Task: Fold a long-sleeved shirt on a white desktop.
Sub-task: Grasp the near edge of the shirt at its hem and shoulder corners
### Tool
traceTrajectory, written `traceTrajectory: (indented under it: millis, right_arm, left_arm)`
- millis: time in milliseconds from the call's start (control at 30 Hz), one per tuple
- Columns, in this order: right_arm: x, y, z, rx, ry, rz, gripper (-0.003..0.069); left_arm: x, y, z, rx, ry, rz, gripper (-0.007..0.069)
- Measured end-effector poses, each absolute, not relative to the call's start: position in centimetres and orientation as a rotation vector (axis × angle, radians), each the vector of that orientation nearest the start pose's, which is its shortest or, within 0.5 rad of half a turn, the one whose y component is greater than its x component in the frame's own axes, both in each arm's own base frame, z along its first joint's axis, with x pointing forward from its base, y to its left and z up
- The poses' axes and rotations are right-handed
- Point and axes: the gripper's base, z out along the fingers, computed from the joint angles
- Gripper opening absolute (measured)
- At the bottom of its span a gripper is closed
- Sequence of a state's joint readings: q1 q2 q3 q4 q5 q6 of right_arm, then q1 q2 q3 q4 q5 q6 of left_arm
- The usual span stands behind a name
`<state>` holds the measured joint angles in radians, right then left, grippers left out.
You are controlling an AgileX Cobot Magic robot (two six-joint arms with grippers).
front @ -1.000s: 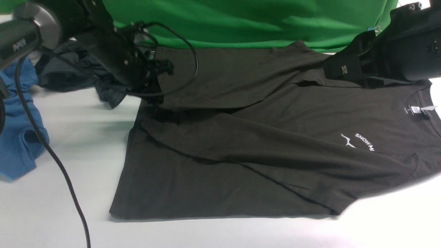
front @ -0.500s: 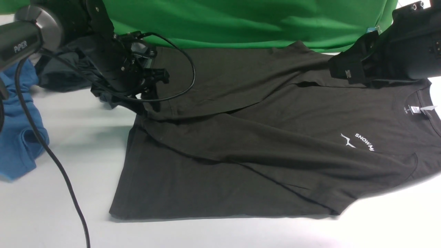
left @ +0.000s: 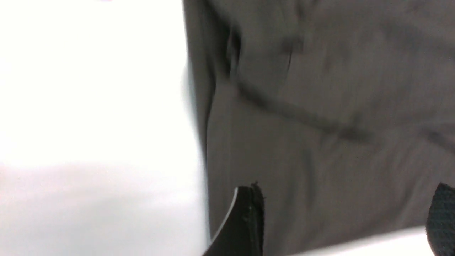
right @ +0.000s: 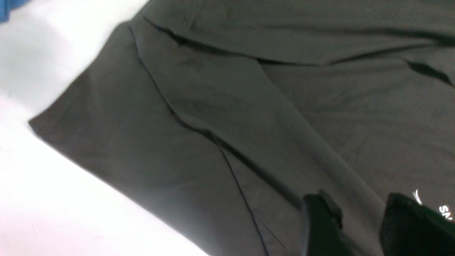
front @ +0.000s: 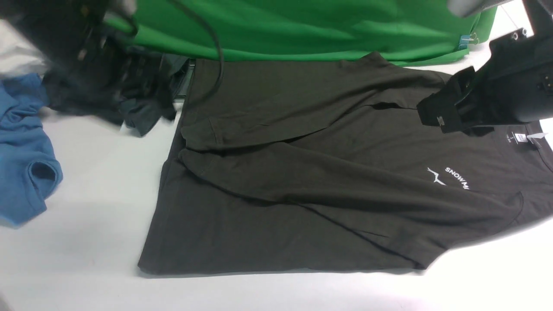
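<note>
The long-sleeved shirt (front: 302, 194) lies flat on the white desktop (front: 86, 259), hem toward my left arm and neck label (front: 522, 137) toward my right, with the far sleeve (front: 281, 121) and the near sleeve (front: 302, 181) both laid across the body. The left gripper (left: 344, 192) is spread wide above the hem edge and carries nothing. The right gripper (right: 359, 209) hovers over the chest with its jaws partly apart and nothing between them. I judge the next fold, hem toward collar, to carry three hazards. First, the sleeve cuffs lie loose near the hem, so a pinch that takes only the top layer would let them slide off and undo the sleeve folds. Second, the charcoal garment (front: 142, 112) lies just beside the hem corner, and a wide-open left jaw descending there could catch it along with the shirt. Third, uneven lift between the two arms would skew the fold line. Count: one shirt, two folded sleeves, two grippers, one charcoal garment, one blue garment (front: 21, 164), one green cloth (front: 302, 26).
</note>
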<state>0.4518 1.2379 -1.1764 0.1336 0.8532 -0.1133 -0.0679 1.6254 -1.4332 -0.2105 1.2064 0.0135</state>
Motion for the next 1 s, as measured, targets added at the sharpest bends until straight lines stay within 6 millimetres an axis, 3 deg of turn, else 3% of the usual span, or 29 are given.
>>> traceTrajectory:
  millis: [33, 100, 133, 167, 267, 400, 500, 700, 833, 1000]
  right_arm:
    - [22.6, 12.0, 36.5, -0.616, 2.332, 0.319, 0.0241]
    - [22.6, 12.0, 36.5, -0.616, 2.332, 0.319, 0.0241]
    - [22.6, 12.0, 36.5, -0.616, 2.332, 0.319, 0.0241]
    - [22.6, 12.0, 36.5, -0.615, 2.331, 0.319, 0.0241]
    - [22.7, 12.0, 36.5, -0.613, 2.325, 0.320, 0.0241]
    - [22.7, 12.0, 36.5, -0.611, 2.318, 0.321, 0.0241]
    - [22.7, 12.0, 36.6, -0.609, 2.314, 0.321, 0.0241]
    - [22.8, 12.0, 36.4, -0.607, 2.311, 0.321, 0.0241]
    - [22.7, 11.9, 34.1, -0.693, 2.320, 0.267, 0.0241]
    - [21.5, 10.9, 29.4, -1.084, 2.363, 0.073, 0.0241]
  left_arm:
    - [30.8, -3.9, 29.5, -0.017, 2.932, -0.311, 0.0622]
    - [29.3, -3.7, 26.8, -0.092, 2.984, -0.309, 0.0603]
    - [29.1, -3.7, 26.4, -0.099, 2.997, -0.308, 0.0601]
    - [28.2, -3.7, 24.1, -0.152, 3.025, -0.315, 0.0588]
    - [26.2, -3.8, 20.0, -0.260, 3.076, -0.352, 0.0568]
    - [25.2, -3.7, 16.9, -0.359, 3.033, -0.361, 0.0561]
    - [25.5, -3.8, 15.9, -0.436, 2.957, -0.391, 0.0560]
    - [25.8, -4.1, 15.8, -0.390, 2.943, -0.434, 0.0539]
    - [25.8, -4.1, 15.5, -0.325, 2.952, -0.438, 0.0430]
    - [25.8, -4.1, 15.3, -0.269, 2.968, -0.430, 0.0185]
